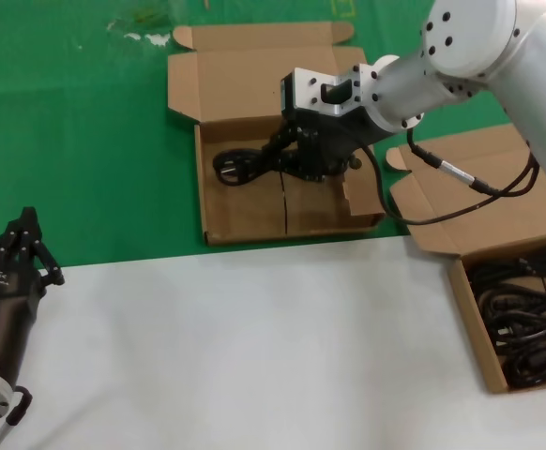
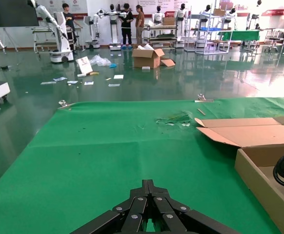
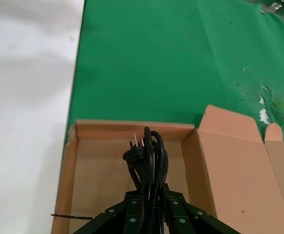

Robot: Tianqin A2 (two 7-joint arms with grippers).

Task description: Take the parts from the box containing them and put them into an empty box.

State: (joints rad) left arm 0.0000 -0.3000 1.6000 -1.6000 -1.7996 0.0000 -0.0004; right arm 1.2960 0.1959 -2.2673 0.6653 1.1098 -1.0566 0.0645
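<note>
Putting a cable bundle into the far box

The left gripper [image 1: 24, 239] is waiting near the robot, its fingers pressed together with nothing in them. Off to the right, more cables [image 1: 526, 314] are lying in the full box [image 1: 473, 336]. Farther away, the right gripper [image 1: 306, 155] is squeezing one cable bundle [image 1: 245, 167] over the empty box [image 1: 245, 225]. It should go low and flat before letting go, I think.

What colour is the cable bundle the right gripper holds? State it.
Black; the cable bundle in the right gripper shows best in the right wrist view.
</note>
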